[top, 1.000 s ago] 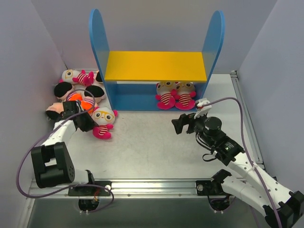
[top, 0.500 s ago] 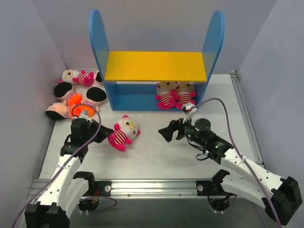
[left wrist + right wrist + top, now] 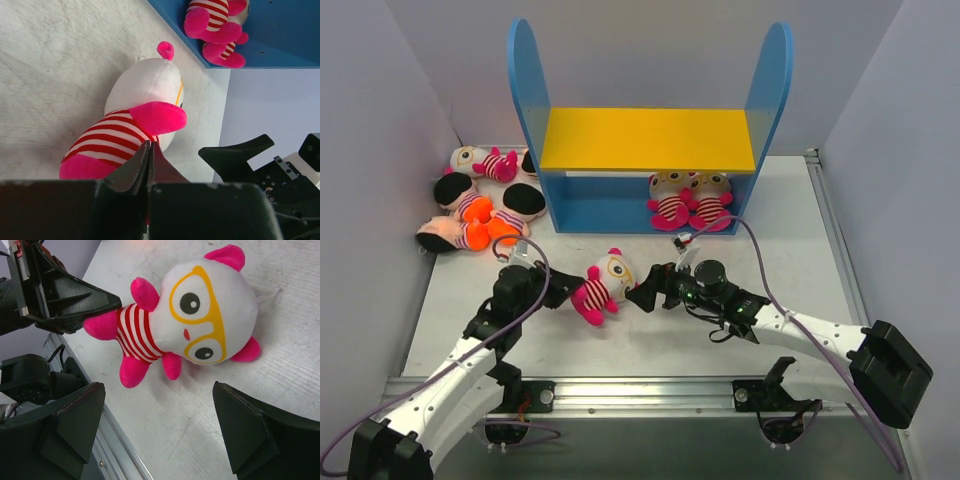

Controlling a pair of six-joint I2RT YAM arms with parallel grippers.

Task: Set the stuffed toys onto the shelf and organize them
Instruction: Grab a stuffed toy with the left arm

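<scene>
My left gripper [image 3: 563,290] is shut on the pink foot of a striped stuffed toy [image 3: 605,283], which lies on the table at centre front. In the left wrist view the jaws are closed at the toy's [image 3: 145,95] lower body. My right gripper [image 3: 642,293] is open and empty just right of the toy's head, not touching it. In the right wrist view the toy [image 3: 210,315] lies face up beyond the spread fingertips [image 3: 75,425], with the left gripper [image 3: 102,302] at its foot. The shelf [image 3: 645,140] stands behind, with two striped toys [image 3: 688,203] on its blue lower level.
A pile of peach-headed, orange-bottomed toys [image 3: 470,215] and one striped toy [image 3: 485,160] lies left of the shelf by the left wall. The shelf's blue base [image 3: 280,30] and its two toys [image 3: 215,25] show in the left wrist view. The table's metal front rail [image 3: 650,385] is close.
My left gripper has drawn the striped toy rightward and nearer, from beside the toy pile to centre front. My right gripper has moved left and down to face it, still open.
</scene>
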